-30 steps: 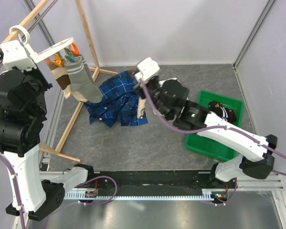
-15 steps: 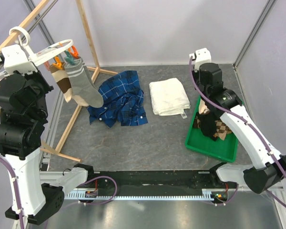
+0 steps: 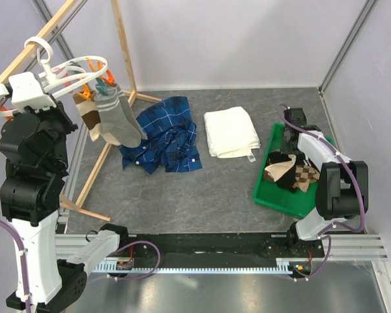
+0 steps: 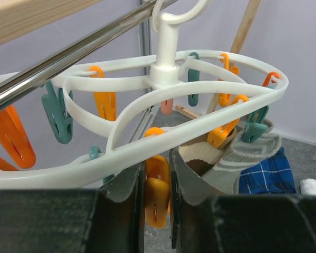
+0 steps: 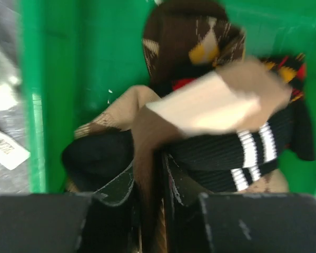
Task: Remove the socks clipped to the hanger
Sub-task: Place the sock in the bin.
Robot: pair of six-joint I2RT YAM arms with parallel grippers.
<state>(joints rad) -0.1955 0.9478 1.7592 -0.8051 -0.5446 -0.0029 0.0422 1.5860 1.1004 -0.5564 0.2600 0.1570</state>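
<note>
The white hanger (image 3: 72,67) (image 4: 200,100) hangs from the rack with orange and teal pins. A grey striped sock (image 3: 116,119) (image 4: 248,152) and a brown-and-beige sock (image 3: 88,116) (image 4: 199,156) are clipped to it. My left gripper (image 4: 157,168) is shut on an orange clothespin (image 4: 158,197) under the hanger's rim. My right gripper (image 3: 292,140) (image 5: 149,163) hovers low over the green tray (image 3: 283,203). Its jaws stand slightly apart, with a blurred brown sock (image 5: 147,137) in the gap. Several socks (image 3: 293,173) lie in the tray.
A blue plaid shirt (image 3: 163,137) and a folded white towel (image 3: 231,132) lie on the grey table between the arms. Wooden rack poles (image 3: 124,45) and a metal rod (image 4: 95,47) cross close to the hanger.
The right arm swung from beside the shirt over to the green tray, carrying a brown sock, and its jaws have parted. The left arm stayed on the pin; the hanger shifted slightly.
</note>
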